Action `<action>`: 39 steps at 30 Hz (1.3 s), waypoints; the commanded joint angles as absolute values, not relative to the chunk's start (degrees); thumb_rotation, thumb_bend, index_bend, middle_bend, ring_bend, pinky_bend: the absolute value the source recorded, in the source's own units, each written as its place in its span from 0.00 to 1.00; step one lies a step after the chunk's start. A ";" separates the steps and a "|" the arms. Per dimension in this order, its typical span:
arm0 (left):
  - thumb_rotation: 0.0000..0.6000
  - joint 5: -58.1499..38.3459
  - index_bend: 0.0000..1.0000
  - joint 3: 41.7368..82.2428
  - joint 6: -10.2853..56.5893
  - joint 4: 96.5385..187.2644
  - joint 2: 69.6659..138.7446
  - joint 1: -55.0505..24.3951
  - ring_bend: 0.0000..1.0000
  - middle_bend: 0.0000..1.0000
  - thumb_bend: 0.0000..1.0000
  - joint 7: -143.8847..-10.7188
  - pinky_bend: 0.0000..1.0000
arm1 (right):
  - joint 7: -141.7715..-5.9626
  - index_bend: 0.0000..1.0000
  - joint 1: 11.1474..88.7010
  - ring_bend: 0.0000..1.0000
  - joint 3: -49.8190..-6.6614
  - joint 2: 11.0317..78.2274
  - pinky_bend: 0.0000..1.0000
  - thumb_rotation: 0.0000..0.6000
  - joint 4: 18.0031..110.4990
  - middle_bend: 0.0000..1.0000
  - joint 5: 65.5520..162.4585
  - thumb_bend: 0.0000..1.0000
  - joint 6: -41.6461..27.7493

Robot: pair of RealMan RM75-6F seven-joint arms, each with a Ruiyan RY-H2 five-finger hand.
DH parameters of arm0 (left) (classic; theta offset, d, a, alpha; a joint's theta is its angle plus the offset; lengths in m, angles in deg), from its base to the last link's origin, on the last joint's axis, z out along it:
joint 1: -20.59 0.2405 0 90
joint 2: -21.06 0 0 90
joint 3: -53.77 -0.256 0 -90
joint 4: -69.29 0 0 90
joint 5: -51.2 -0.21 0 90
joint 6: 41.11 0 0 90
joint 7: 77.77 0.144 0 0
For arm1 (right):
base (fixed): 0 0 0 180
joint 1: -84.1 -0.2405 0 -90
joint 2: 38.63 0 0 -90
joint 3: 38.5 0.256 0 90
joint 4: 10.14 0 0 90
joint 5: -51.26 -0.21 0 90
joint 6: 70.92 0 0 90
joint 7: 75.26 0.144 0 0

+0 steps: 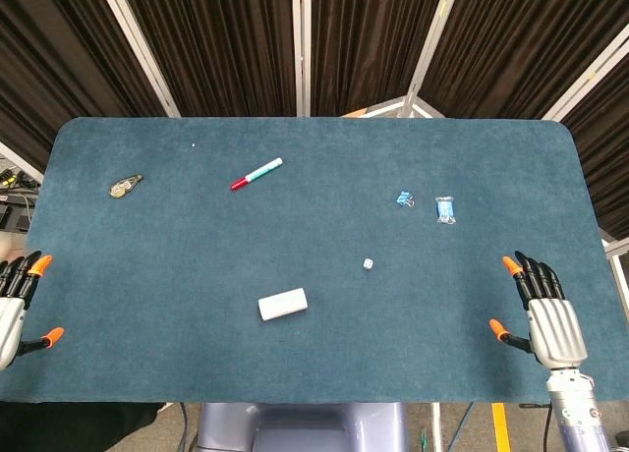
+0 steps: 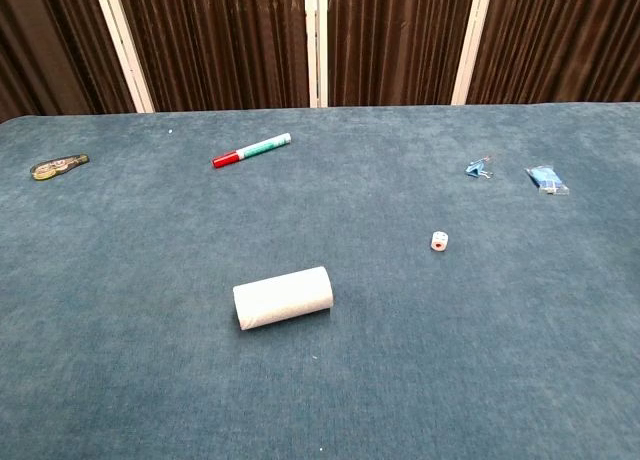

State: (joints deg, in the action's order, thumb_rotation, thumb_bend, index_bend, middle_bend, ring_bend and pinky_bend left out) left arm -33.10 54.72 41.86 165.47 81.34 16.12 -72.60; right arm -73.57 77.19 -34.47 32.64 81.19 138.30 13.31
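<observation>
My left hand (image 1: 18,303) hovers at the table's near left edge, fingers apart, holding nothing. My right hand (image 1: 543,310) hovers at the near right edge, fingers spread and empty. Neither hand shows in the chest view. A white roll (image 1: 283,304) (image 2: 283,297) lies near the front middle of the blue table (image 1: 177,255) (image 2: 120,280). A small white die (image 1: 368,263) (image 2: 439,241) lies to its right. A marker (image 1: 257,173) (image 2: 251,150) with a red cap lies further back. No hand touches any of them.
A blue binder clip (image 1: 404,198) (image 2: 479,167) and a small blue packet (image 1: 446,209) (image 2: 546,180) lie at the back right. A dark yellowish item (image 1: 125,185) (image 2: 59,165) lies at the back left. Dark curtains (image 1: 226,39) stand behind the table.
</observation>
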 commanded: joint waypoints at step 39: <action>1.00 -32.03 0.00 55.62 41.58 164.46 79.95 16.10 0.00 0.00 0.07 -77.60 0.00 | -92.28 0.39 56.46 0.00 -21.78 56.55 0.00 1.00 75.64 0.08 113.69 0.24 -9.11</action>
State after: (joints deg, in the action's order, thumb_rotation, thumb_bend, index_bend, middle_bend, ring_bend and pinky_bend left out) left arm -32.05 55.60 41.60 164.48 79.95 16.12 -77.58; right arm -91.12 57.76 -22.73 55.12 77.10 115.09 -8.13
